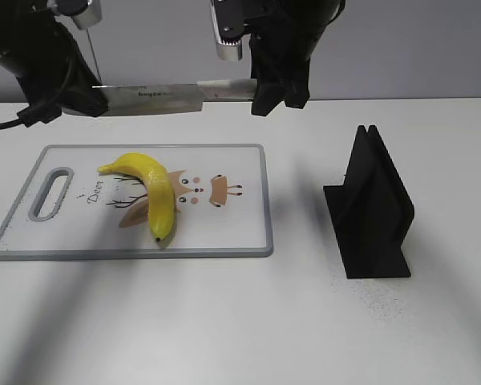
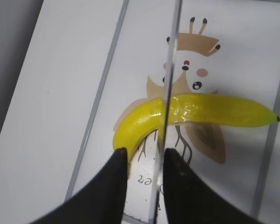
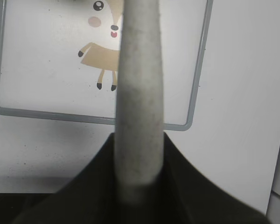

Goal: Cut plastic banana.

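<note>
The plastic banana (image 1: 152, 192) lies yellow and curved on the middle of the white cutting board (image 1: 240, 233), its dark tip toward the front. It also shows in the left wrist view (image 2: 200, 109). A knife (image 1: 156, 95) hangs level above the board's far edge. My right gripper (image 1: 276, 92) is shut on its pale handle (image 3: 137, 116). My left gripper (image 1: 92, 100) is at the blade's tip. In the left wrist view its fingers (image 2: 144, 156) stand apart, with the blade (image 2: 170, 70) between them against the right finger and crossing over the banana.
A black knife stand (image 1: 377, 208) stands on the white table to the right of the board. The board has a grey rim (image 3: 196, 70), a handle slot (image 1: 52, 192) at its left end and a deer print (image 1: 196, 191).
</note>
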`<control>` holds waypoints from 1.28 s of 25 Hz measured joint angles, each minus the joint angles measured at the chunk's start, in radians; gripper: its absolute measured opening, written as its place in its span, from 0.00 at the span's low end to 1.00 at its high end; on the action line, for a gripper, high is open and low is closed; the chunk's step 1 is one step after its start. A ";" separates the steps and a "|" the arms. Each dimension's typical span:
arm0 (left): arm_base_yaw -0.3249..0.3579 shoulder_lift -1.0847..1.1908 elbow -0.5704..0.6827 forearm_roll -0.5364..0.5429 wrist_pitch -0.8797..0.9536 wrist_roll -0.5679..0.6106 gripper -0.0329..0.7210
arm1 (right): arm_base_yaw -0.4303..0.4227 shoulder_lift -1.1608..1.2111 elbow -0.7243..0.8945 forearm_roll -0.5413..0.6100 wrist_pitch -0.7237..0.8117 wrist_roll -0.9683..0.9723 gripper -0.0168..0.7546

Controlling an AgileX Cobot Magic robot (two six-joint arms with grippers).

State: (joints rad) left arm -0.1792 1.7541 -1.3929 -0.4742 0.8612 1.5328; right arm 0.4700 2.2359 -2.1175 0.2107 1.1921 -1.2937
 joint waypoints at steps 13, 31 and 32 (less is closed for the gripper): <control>0.000 0.000 0.000 -0.013 0.014 0.000 0.08 | 0.000 0.016 0.000 0.000 -0.004 0.006 0.23; 0.000 0.187 0.038 -0.018 -0.116 0.006 0.05 | -0.002 0.159 -0.002 0.005 -0.080 0.021 0.23; 0.000 0.212 0.059 -0.027 -0.146 0.009 0.06 | -0.002 0.193 -0.002 0.008 -0.092 0.023 0.23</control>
State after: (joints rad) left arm -0.1792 1.9662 -1.3339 -0.5011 0.7149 1.5415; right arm 0.4679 2.4294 -2.1193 0.2185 1.1005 -1.2707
